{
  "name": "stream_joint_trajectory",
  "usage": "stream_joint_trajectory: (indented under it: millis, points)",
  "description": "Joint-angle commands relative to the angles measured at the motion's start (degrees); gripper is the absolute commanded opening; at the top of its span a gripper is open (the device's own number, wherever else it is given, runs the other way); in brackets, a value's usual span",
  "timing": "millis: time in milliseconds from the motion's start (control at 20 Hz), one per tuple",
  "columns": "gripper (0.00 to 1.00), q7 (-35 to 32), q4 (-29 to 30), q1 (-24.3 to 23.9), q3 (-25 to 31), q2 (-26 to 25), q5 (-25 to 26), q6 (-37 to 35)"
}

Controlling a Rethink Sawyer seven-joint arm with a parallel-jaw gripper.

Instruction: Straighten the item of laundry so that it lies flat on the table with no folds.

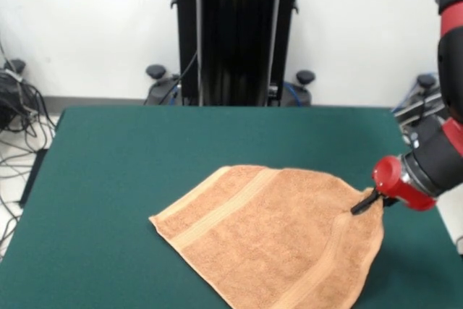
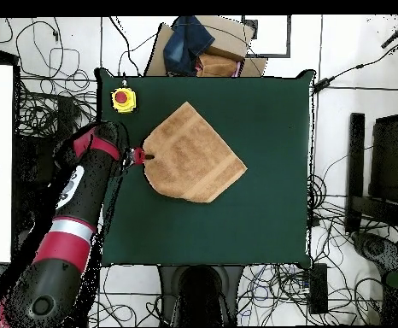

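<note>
The large rectangular table with a dark green felt-like surface (image 1: 130,179) fills most of the front view and the middle of the overhead view. On it lies the light orange-tan terry-cloth hand towel (image 1: 271,233), in the lower centre-right of the front view and running off the bottom edge; from above it sits in the upper left-centre part of the green, turned at an angle to the table's edges (a rough diamond there). A paler woven stripe band (image 1: 224,211) crosses it near its left end in the front view, and another band runs near its right side.

The red and black robot arm (image 2: 79,201) comes in from the lower left of the overhead view and from the right edge of the front view. Its small black gripper (image 1: 364,204) touches the towel's right-hand corner, where the cloth bunches into a small pucker; the fingers look pinched together on that corner.

A yellow box with a red button (image 2: 123,99) stands on the table's upper left corner in the overhead view.
</note>
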State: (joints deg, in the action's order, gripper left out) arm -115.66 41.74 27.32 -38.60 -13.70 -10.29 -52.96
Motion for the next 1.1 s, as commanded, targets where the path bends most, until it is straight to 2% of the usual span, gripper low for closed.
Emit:
stream_joint_trajectory:
  millis: [50, 200, 300, 650, 1100]
  points:
    - [0.00, -16.3, 0.7, -0.6, 5.1, -2.8, -2.2, 3.7]
    - [0.00, -15.5, 4.5, 0.9, 6.5, 1.0, -2.8, 2.4]
    - [0.00, -16.5, 4.0, 2.1, 7.1, 2.2, -4.4, -0.4]
    - [0.00, -21.5, -6.8, 2.0, 4.2, -3.0, -8.7, -5.8]
    - [0.00, -24.0, -11.8, 1.8, 1.4, -5.4, -11.3, -8.0]
